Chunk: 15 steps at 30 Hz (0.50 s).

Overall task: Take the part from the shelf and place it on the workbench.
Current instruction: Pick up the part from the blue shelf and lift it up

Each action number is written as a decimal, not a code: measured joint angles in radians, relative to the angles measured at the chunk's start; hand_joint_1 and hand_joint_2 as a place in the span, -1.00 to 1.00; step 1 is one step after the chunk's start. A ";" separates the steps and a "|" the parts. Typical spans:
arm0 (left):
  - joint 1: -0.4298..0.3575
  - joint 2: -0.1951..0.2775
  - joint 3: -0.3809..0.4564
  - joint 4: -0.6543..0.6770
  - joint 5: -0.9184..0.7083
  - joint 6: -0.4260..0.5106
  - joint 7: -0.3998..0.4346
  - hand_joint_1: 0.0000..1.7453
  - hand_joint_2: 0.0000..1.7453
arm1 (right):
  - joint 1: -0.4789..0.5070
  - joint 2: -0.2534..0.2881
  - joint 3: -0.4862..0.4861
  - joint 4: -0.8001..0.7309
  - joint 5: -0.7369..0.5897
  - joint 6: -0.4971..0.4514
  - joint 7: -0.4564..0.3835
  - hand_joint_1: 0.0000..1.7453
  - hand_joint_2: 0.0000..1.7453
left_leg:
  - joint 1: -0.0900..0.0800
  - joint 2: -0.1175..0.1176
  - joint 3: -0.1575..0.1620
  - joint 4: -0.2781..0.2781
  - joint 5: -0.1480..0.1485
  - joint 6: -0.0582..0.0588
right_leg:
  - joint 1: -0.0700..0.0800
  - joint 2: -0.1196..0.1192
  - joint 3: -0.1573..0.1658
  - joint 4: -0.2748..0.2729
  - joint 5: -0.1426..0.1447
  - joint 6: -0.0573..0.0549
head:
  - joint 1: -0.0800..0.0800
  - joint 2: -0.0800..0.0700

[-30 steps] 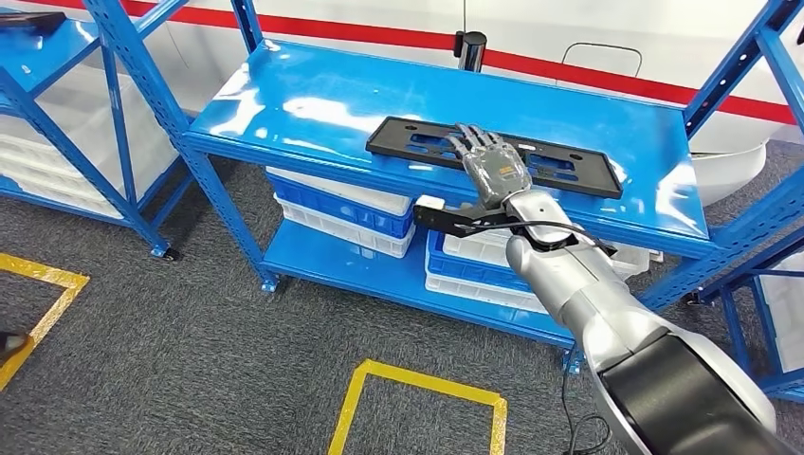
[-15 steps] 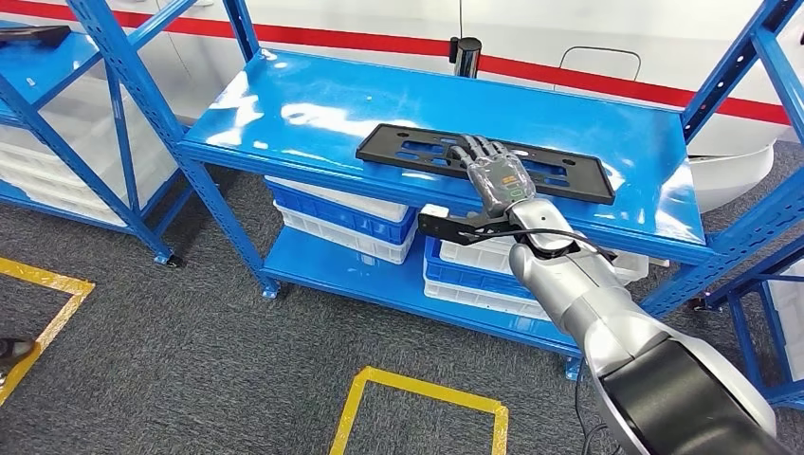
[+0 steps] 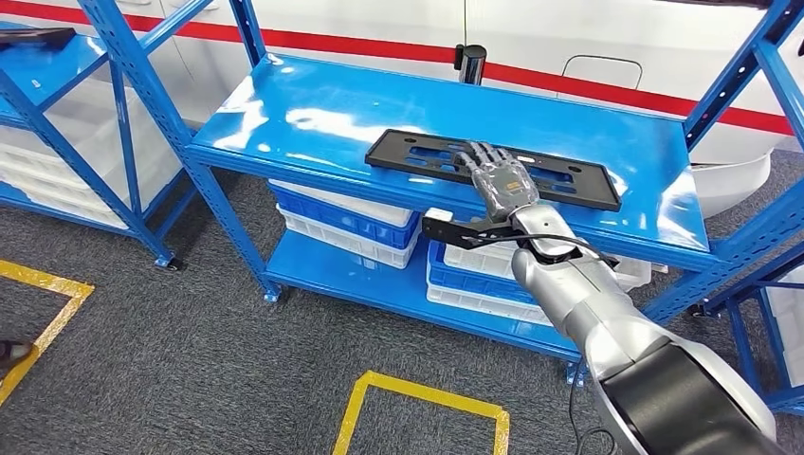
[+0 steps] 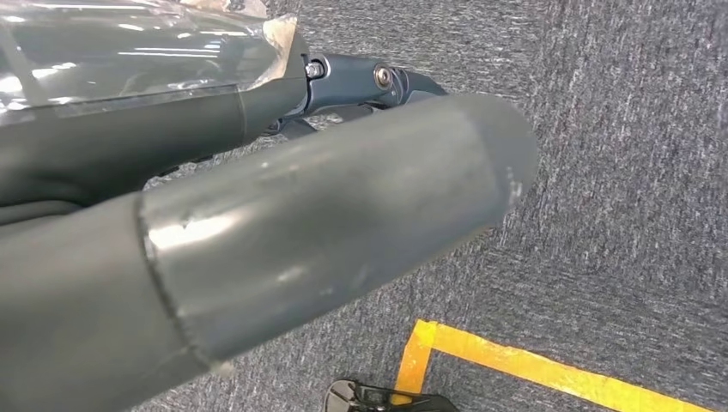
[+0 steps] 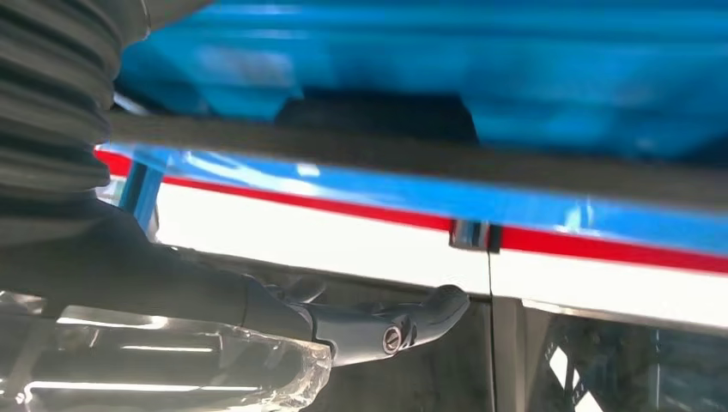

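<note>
On the left, the left hand (image 4: 257, 215) hangs over grey carpet with yellow floor tape (image 4: 549, 365); whether its fingers are spread or curled I cannot tell. On the blue shelf (image 3: 313, 104), the flat black part (image 3: 417, 152) lies near the front edge. The right hand (image 3: 501, 180) rests flat on the part's middle, fingers extended and slightly apart, gripping nothing.

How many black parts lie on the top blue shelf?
1: the black part lies along the front half of the top shelf, under the right hand. Another black item sits on the neighbouring rack.
</note>
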 joint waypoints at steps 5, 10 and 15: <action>0.000 0.000 0.001 0.000 0.000 0.001 -0.001 -1.00 -1.00 | 0.000 0.000 -0.001 0.002 0.003 0.000 0.003 -1.00 1.00 | 0.007 0.000 0.005 0.022 -0.025 -0.034 | -0.004 -0.003 0.107 -0.243 0.082 0.009 | 0.000 0.000; -0.002 -0.001 0.002 0.000 0.000 0.001 -0.003 -1.00 -1.00 | -0.003 0.002 -0.002 0.003 0.004 0.001 0.004 -1.00 1.00 | 0.012 0.007 -0.017 0.090 -0.049 -0.060 | -0.008 -0.003 0.148 -0.254 0.078 -0.045 | -0.011 0.000; -0.004 0.001 0.004 0.000 -0.004 -0.001 -0.004 -1.00 -1.00 | 0.000 0.005 -0.003 0.004 0.004 0.001 0.006 -1.00 1.00 | 0.017 0.011 -0.187 0.306 -0.106 -0.076 | -0.005 0.001 0.178 -0.255 0.051 -0.058 | -0.013 0.000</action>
